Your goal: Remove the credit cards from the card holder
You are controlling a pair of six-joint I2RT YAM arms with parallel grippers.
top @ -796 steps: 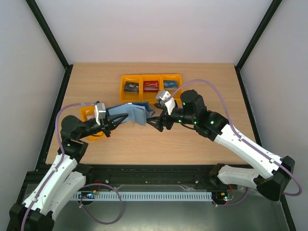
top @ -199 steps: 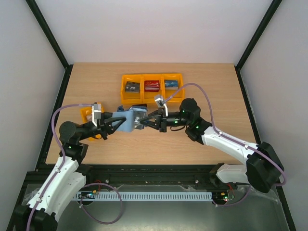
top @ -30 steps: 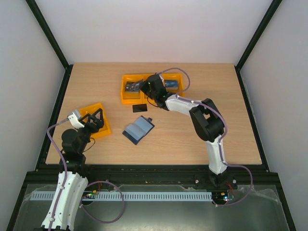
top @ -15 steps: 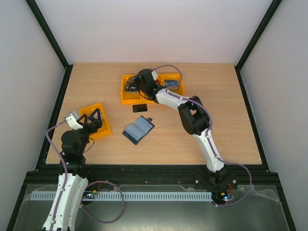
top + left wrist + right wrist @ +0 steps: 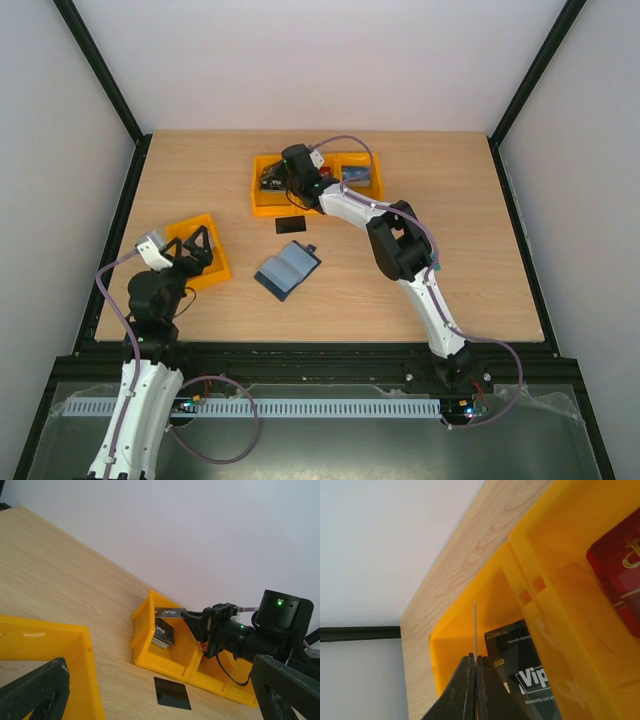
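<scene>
My right jaws are pinched shut on a thin dark plastic card (image 5: pixel 169 612), holding it out over the left compartment of the row of three orange plastic bins (image 5: pixel 265 208). To finish this drop well, I judge I should lower the card until it sits between the compartment walls and clear of the divider. Then I should part the jaws slowly, so it falls flat onto the dark card (image 5: pixel 525 675) lying there rather than leaning on the rim.

The left jaws stand wide open and hold nothing, well to the left of the bin row, over a single orange tray (image 5: pixel 215 270). The dark navy folding card holder (image 5: pixel 288 270) lies open on the wooden surface (image 5: pixel 450 250), nearer me than the bin row. A flat black card (image 5: pixel 291 224) lies between them.

The held card reads "Vip". The one in the compartment reads "Vip", "LOGO" and "Membership card". A pale card (image 5: pixel 20 666) in the tray shows "CARD".
</scene>
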